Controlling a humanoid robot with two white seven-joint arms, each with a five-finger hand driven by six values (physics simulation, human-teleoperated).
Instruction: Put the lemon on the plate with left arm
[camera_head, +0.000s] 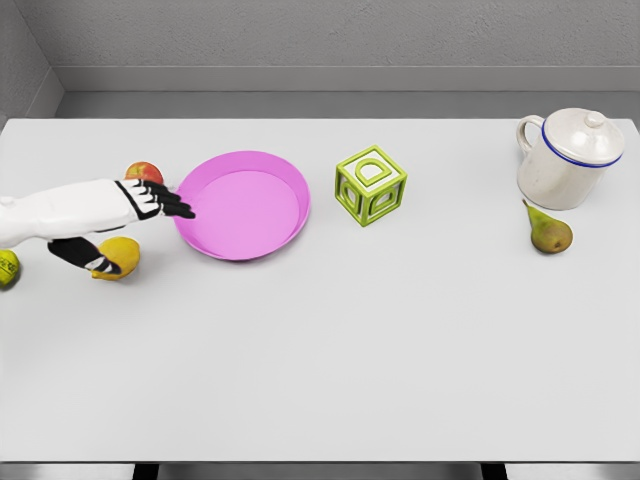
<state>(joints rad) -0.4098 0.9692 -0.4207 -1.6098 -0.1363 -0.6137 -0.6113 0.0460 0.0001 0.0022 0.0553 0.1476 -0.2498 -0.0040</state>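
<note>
1. Fingers (178, 208) of the left hand (150, 200) are reaching straight out toward the plate (243, 204), tips lying just at its left rim; the thumb is dropping down against the lemon (118, 257). Nothing is sitting pinched between them: hand is spread, not closed on the fruit.
2. Lemon is sitting on the desk (330, 350) under the left forearm, just left of the plate and outside it.
3. Plate is pink, lying flat on the desk's left half, holding nothing.
4. Red-orange apple (144, 172) is peeking out just behind the hand, near the plate's upper-left rim.
5. A small green fruit (7, 268) is showing at the left edge, partly cut off; can't tell what it is.
6. Green letter block (371, 186) is standing right of the plate, apart from it.
7. White jug (566, 156) with a blue rim line is sitting at the far right, a pear (548, 232) just in front of it.
8. Right arm isn't showing.
</note>
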